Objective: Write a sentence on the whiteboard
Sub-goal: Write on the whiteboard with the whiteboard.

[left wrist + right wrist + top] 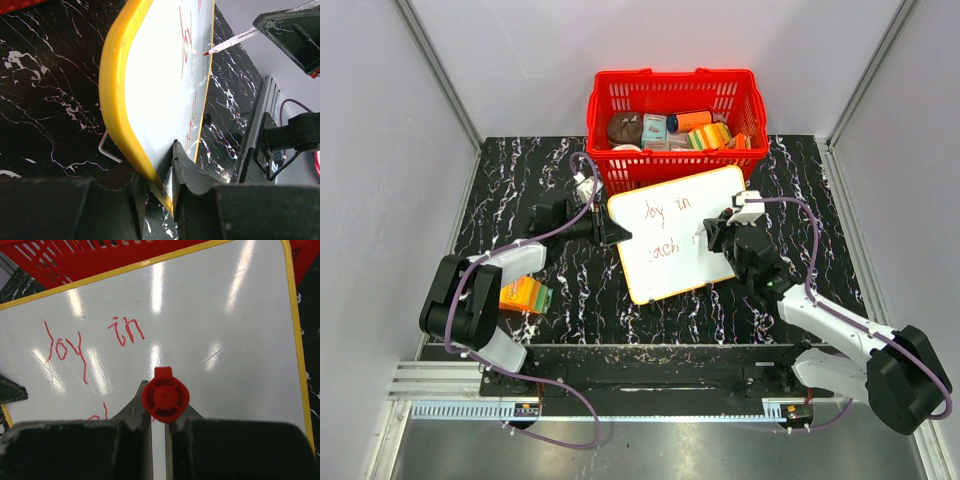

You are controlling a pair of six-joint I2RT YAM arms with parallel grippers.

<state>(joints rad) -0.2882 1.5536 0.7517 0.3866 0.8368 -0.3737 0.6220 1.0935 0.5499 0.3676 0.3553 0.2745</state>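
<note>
Top external view: an orange box (523,294) lies at the left. The left gripper (611,232) clamps the left edge of the whiteboard (710,200), which sits mid-table, just near of the red basket (620,100). The sentence (655,210) reads "joy in each". The right gripper (712,238) pinches a marker (232,41), its tip just right of "each".

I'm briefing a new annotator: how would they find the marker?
Find the red basket at the back; the whiteboard is just in front. The marker is the thin white pen with a red tip, held by the right gripper.
</note>
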